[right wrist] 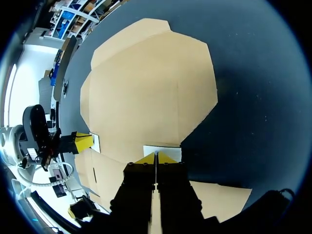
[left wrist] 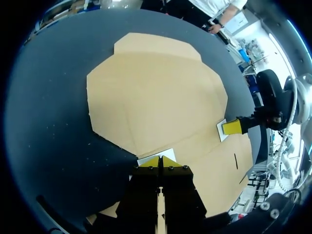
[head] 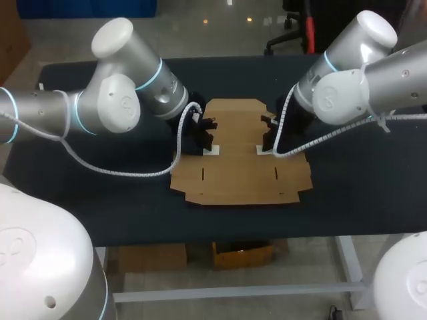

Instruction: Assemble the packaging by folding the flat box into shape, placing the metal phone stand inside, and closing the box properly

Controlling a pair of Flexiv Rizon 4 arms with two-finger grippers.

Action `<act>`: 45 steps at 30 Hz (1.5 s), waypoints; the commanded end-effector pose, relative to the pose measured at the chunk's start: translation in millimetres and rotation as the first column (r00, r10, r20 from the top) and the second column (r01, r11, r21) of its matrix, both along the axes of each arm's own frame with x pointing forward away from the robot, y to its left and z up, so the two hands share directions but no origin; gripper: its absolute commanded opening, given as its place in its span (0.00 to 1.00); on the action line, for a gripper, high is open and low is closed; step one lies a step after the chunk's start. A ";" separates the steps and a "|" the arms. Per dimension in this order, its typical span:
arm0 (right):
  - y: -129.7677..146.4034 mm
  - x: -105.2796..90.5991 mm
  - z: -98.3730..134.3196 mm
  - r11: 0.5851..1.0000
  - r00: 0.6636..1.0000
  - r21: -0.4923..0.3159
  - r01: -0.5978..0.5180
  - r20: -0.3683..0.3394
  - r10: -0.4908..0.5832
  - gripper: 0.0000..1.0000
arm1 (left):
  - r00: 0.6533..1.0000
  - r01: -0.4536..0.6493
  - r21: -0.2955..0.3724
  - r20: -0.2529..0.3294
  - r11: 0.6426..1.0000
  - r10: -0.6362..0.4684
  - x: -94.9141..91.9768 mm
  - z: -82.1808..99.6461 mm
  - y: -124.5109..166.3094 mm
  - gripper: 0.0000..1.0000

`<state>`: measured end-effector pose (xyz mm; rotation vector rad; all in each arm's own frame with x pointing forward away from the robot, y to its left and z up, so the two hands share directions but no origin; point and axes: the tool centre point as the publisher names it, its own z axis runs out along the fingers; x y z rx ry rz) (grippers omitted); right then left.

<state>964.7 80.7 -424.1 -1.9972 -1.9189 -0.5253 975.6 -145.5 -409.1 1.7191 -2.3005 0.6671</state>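
Note:
A flat brown cardboard box [head: 237,160] lies unfolded in the middle of the dark table, its flaps spread out. My left gripper [head: 207,141] is shut, its yellow tips down on a small white patch [head: 212,149] at the box's left side notch. My right gripper [head: 267,143] is also shut, tips on a matching white patch [head: 263,151] at the right notch. In the left wrist view the closed tips [left wrist: 161,160] rest at the cardboard [left wrist: 156,92] edge, with the other gripper [left wrist: 233,126] across the sheet. The right wrist view mirrors this: closed tips [right wrist: 156,157], cardboard [right wrist: 146,83], other gripper [right wrist: 83,141]. No phone stand shows.
The dark table [head: 100,200] stretches bare to both sides of the box and in front of it. Both arms come in over the back corners, their white cables [head: 120,172] hanging low over the table's surface.

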 end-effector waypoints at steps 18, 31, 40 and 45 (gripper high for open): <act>-24.4 -4.5 21.0 0.997 0.999 0.071 0.011 0.033 -0.013 0.00 | 0.998 -0.057 0.056 0.018 0.997 0.056 -5.1 16.7 1.2 0.00; -48.5 -2.4 35.5 0.995 0.999 0.099 0.021 0.040 -0.025 0.00 | 0.995 -0.096 0.069 0.040 0.993 0.093 -6.0 36.9 13.5 0.00; -64.1 -6.1 37.9 0.994 0.999 0.111 0.024 0.021 -0.027 0.00 | 0.989 -0.144 0.084 0.029 0.986 0.142 -7.5 40.5 29.7 0.00; -75.7 -10.9 38.3 0.992 0.999 0.125 0.031 0.009 -0.032 0.00 | 0.985 -0.170 0.091 0.031 0.981 0.168 -10.6 43.5 39.3 0.00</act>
